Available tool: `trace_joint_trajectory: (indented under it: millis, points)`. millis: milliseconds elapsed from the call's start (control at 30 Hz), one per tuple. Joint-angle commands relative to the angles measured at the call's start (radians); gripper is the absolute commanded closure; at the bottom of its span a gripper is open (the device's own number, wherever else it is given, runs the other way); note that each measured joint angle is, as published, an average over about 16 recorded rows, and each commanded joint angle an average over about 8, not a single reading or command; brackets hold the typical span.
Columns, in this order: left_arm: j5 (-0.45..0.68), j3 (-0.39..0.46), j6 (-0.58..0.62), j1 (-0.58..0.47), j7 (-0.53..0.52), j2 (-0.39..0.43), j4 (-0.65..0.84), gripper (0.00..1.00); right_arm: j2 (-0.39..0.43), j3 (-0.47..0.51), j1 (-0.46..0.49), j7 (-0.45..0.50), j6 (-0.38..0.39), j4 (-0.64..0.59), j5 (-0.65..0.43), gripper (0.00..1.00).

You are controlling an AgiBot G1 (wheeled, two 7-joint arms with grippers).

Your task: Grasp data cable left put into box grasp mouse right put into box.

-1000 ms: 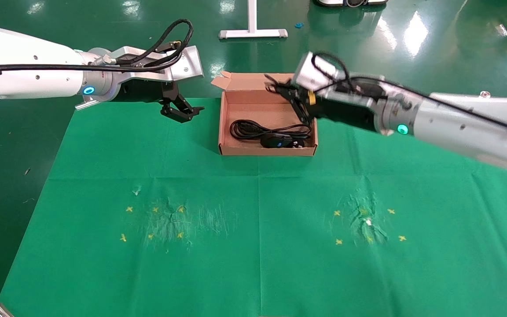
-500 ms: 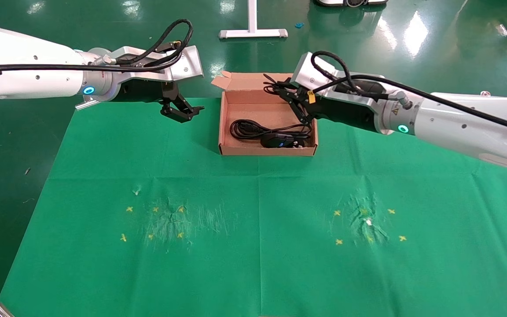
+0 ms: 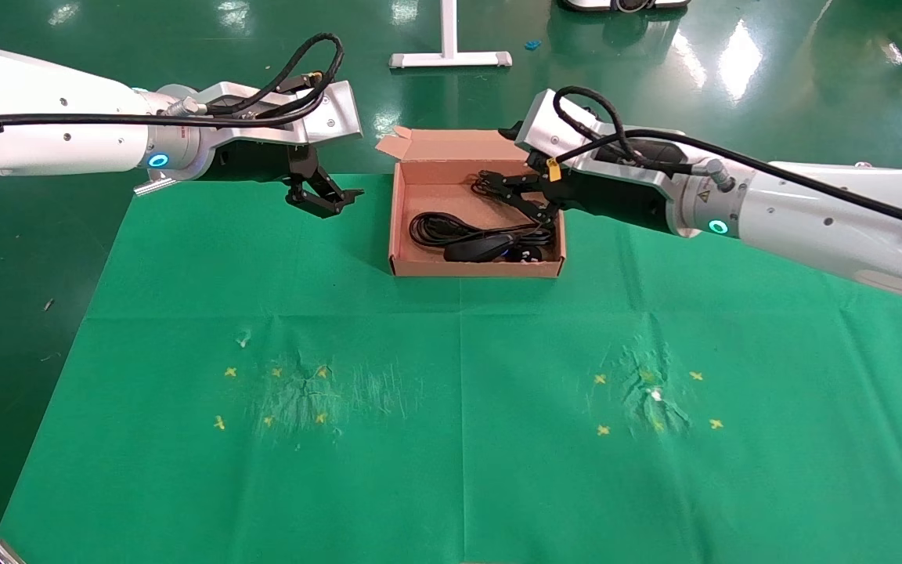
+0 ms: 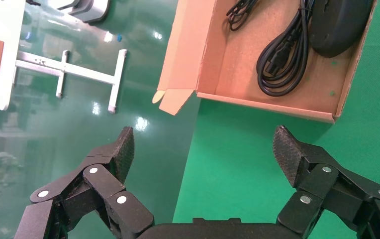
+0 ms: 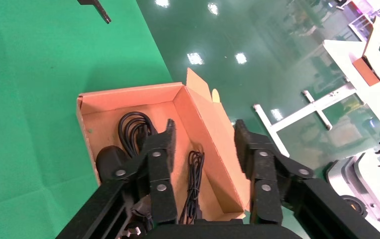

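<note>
Head view: right gripper [image 3: 515,196] hangs over the right end of the box [image 3: 399,205], fingers parted to a moderate gap and holding nothing. Mouse [image 3: 476,248] lies directly below and slightly toward the robot from those fingers, against the box's near wall, long axis running along that wall. Its thin cord [image 5: 194,185] sits bunched under the gripper by the far wall. Data cable [image 3: 451,229] lies beside the mouse, further from the right gripper toward the box's left end, its loops stretched along the box's length.

Judgement: both items are in the box, so placing looks complete; the coming move is a retreat of the right arm, up and back to its own side. The far wall and the flap [image 5: 199,88] stand close beside one finger [image 5: 247,147] and could be snagged.

Left gripper [image 3: 319,196] hovers above the green cloth [image 3: 451,407], well apart from the box on its left, jaws spread wide and empty; the box lies ahead of its fingertips, open corner flap nearest.
</note>
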Motion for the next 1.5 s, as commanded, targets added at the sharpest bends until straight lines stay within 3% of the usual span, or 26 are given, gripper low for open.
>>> trace_joint_trajectory:
  millis: [33,1100,1267,1500]
  points:
    - [0.000,0.000,0.000,0.000,0.000,0.000,0.000,0.00,0.002,0.001,-0.001,0.000,-0.004,0.001,0.006,0.00]
    - [-0.002,-0.002,0.002,0.002,0.000,-0.001,-0.001,0.00,0.252,0.130,-0.188,0.034,-0.350,0.129,0.509,0.00]
    - [-0.037,-0.048,0.033,0.037,0.006,-0.019,-0.017,0.00,0.291,0.151,-0.218,0.039,-0.405,0.149,0.588,0.00]
    - [-0.133,-0.173,0.122,0.135,0.023,-0.068,-0.062,0.00,0.347,0.179,-0.259,0.046,-0.481,0.177,0.699,0.00]
